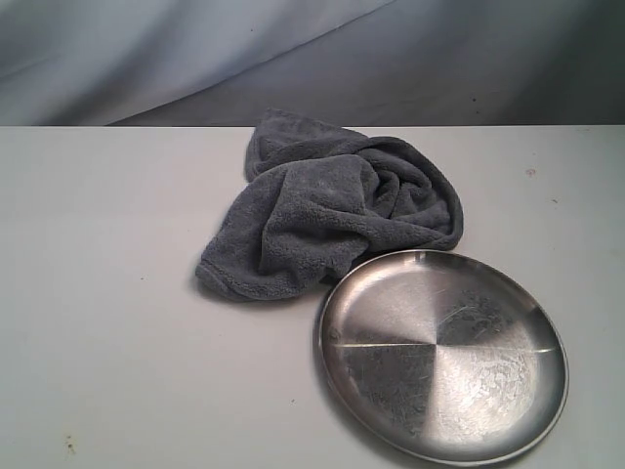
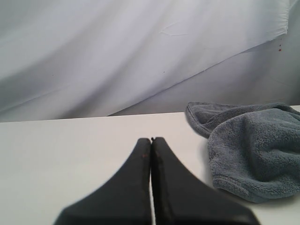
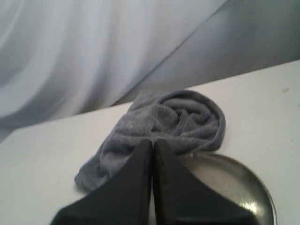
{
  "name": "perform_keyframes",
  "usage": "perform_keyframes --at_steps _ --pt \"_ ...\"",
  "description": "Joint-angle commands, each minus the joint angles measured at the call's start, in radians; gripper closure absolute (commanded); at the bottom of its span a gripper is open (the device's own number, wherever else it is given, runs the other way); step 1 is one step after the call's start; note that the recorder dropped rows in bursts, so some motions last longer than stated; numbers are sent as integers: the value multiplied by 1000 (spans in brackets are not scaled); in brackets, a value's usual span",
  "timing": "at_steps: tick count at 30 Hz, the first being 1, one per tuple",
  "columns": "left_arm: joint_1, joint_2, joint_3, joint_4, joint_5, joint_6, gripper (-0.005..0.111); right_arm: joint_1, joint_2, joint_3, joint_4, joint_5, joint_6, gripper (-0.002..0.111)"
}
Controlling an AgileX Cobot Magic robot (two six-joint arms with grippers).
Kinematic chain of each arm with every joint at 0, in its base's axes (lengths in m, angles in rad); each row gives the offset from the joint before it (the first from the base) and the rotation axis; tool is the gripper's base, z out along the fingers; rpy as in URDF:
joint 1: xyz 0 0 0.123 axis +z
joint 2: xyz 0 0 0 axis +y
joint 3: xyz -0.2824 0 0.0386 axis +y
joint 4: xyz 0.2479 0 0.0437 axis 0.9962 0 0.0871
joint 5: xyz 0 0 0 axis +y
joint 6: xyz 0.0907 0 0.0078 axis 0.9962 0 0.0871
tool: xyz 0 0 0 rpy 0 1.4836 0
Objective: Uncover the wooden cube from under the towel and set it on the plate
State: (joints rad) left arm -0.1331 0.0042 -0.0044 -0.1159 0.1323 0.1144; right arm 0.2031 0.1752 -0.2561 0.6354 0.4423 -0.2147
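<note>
Towel [image 1: 332, 210] of plush grey terry bunches against shiny round steel plate [image 1: 444, 357]; both arms' jaws clenched.

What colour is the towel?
Dark grey, plain, no pattern; the towel shows best in the exterior view.

Setting: a staged test bench, as in a robotics lab. Evidence: a plain white table [image 1: 107, 352] stands before a creased, draped pale-grey fabric backdrop [image 1: 146, 49] that fills the background in all three views.
</note>
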Motion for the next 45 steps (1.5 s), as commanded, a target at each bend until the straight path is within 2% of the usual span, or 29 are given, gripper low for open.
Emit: perform_keyframes --at_steps 1,10,21,25,35,45 --pt "-5 -4 4 -2 0 -3 107 -4 226 -103 99 121 -180 108" --pt "-5 -4 4 -2 0 -3 107 -4 593 -239 102 151 -287 108" --pt "-5 -4 4 -2 0 -3 107 9 855 -350 79 190 -308 108" --pt "-5 -4 4 -2 0 -3 107 80 929 -401 9 188 -239 108" --pt "-5 -4 4 -2 0 -3 107 325 1147 -580 -394 198 172 108" --pt "-5 -4 4 -2 0 -3 107 459 1339 -736 -413 233 254 108"
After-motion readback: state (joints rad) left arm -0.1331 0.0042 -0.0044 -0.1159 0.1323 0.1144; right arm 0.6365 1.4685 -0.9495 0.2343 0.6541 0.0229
